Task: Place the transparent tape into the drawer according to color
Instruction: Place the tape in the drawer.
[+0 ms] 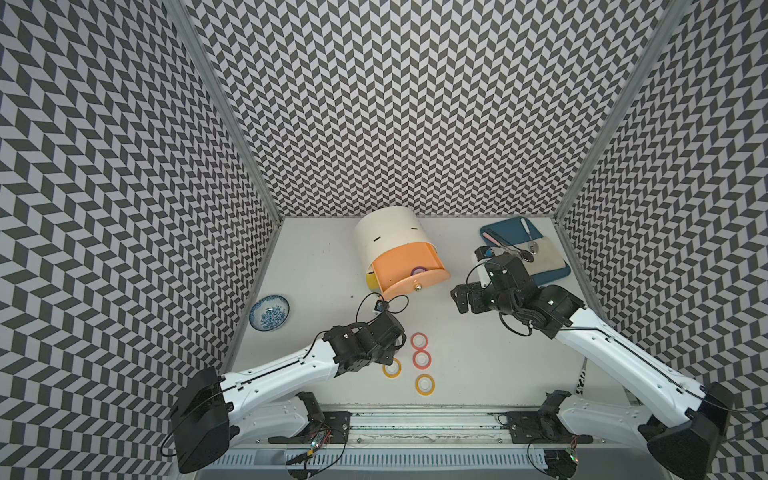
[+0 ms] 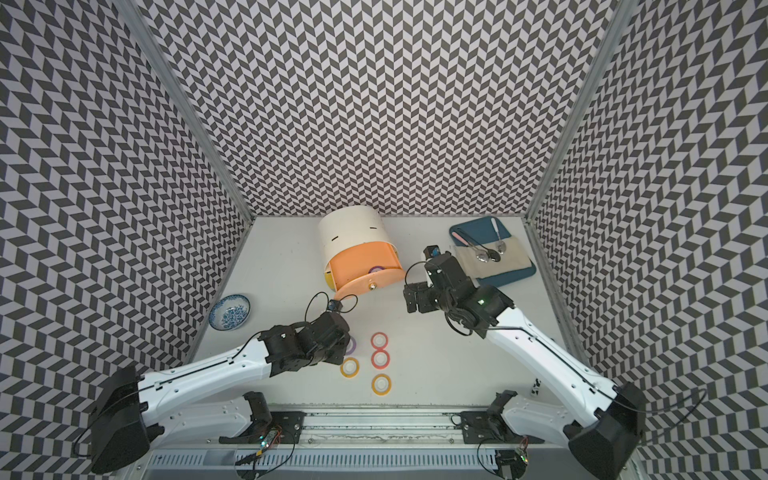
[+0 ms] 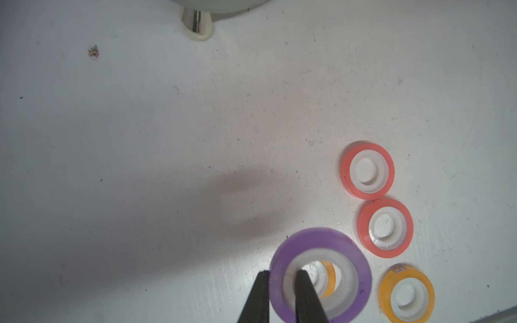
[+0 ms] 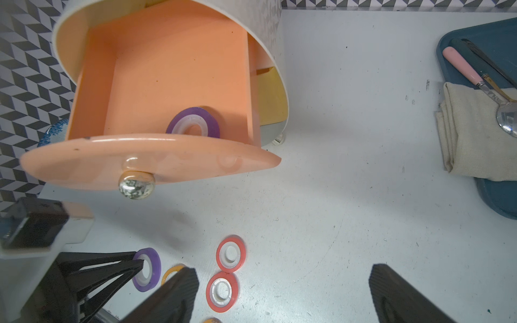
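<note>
Purple tape roll (image 3: 321, 240), who has it? — Ben

It sits in the left gripper (image 3: 282, 275). The jaws are pinching the side of the ring, one jaw in the hole and one outside. Through the hole you can see a yellow-orange tape roll (image 3: 331, 279). — Ana

Where is the other purple one? — Ben

That second purple tape roll (image 4: 195, 114) lies inside the peach drawer (image 4: 140, 156), close to the front wall. The drawer is pulled out of the cream cabinet (image 1: 386, 232), in the middle of both top views. A yellow drawer (image 1: 370, 281) peeks out under it. — Ana

And the rest? — Ben

They lie flat on the white counter (image 1: 478, 365), below the cabinet in both top views. One red-pink tape roll (image 3: 367, 148) is just beside the other red-pink tape roll (image 3: 363, 228). The second yellow-orange tape roll (image 3: 387, 293) is near them, lowest of all in the top views. — Ana

What about the right gripper (image 4: 281, 272)? — Ben

It holds nothing. Its jaws are spread wide. In both top views it hangs right of the drawer front. — Ana

Anything else? — Ben

A blue-patterned bowl (image 1: 259, 305) sits at the left edge of the counter. A blue tray (image 1: 503, 232) with spoons (image 2: 483, 254) and a cloth (image 2: 511, 262) sits at the upper right. — Ana
</note>
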`<state>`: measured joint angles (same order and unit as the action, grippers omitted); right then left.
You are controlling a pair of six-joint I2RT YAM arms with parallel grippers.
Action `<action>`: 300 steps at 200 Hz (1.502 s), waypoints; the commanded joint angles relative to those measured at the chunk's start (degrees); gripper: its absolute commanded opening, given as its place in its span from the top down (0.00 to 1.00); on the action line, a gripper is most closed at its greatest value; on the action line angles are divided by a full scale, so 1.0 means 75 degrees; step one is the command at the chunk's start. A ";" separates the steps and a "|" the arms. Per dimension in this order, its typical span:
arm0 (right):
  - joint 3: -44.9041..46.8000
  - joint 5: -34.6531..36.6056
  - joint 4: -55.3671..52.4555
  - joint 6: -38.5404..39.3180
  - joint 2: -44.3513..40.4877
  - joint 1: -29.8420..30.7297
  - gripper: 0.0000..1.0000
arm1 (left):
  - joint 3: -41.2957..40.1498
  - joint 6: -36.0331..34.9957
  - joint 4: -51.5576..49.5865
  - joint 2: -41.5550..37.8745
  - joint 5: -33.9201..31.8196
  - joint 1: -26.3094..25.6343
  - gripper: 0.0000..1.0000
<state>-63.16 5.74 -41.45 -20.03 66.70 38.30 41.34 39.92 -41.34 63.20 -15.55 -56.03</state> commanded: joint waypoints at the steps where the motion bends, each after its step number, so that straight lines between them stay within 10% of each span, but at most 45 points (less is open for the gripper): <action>1: -0.0128 -0.0041 0.0347 -0.0071 -0.0174 -0.0056 0.00 | 0.0287 0.0282 -0.0566 -0.0493 -0.0309 -0.0044 1.00; 128: -0.0137 -0.0168 0.0394 -0.0188 -0.0347 -0.0056 0.00 | 0.3119 -0.0566 -0.1304 -0.0827 -0.1969 0.0434 1.00; 300: -0.0028 -0.0480 0.0719 -0.0215 -0.0200 -0.0056 0.00 | 0.3794 -0.2680 0.1409 0.1458 -0.0478 0.2384 0.93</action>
<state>-63.16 3.88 -40.14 -21.30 64.86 38.11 70.87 21.50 -34.83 73.36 -22.00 -39.13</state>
